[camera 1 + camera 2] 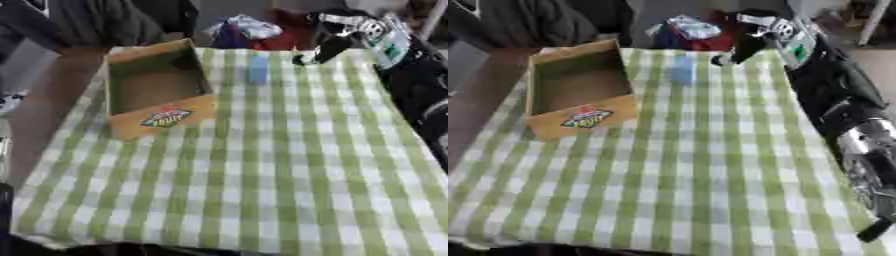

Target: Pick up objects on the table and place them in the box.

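Green and white checked cloth (262,190) covers the whole table, and the near part of it, well away from the working hand, carries nothing. Farther on, to the left of the hand and a little nearer to the robot, a cardboard box (118,95) stands open with a colourful sticker on its front wall; I see nothing inside it.

Just to the left of the right hand (325,50), near the far edge of the table, stands a small light blue object (257,69), upright like a block; I cannot say what it is. It seems to be the only thing on the cloth left to pick.

The right arm comes in from the upper right corner. Its dark fingers point down and toward the blue object, close beside it but apart from it, and they hold nothing. Whether they are spread or curled I cannot tell. The left hand shows in neither view.

I judge that the step in hand is the reach for the blue object. The next move calls for closing around it, lifting it, and carrying it left to the box.

Behind the table lie dark clothes and a red and blue bundle (249,32).
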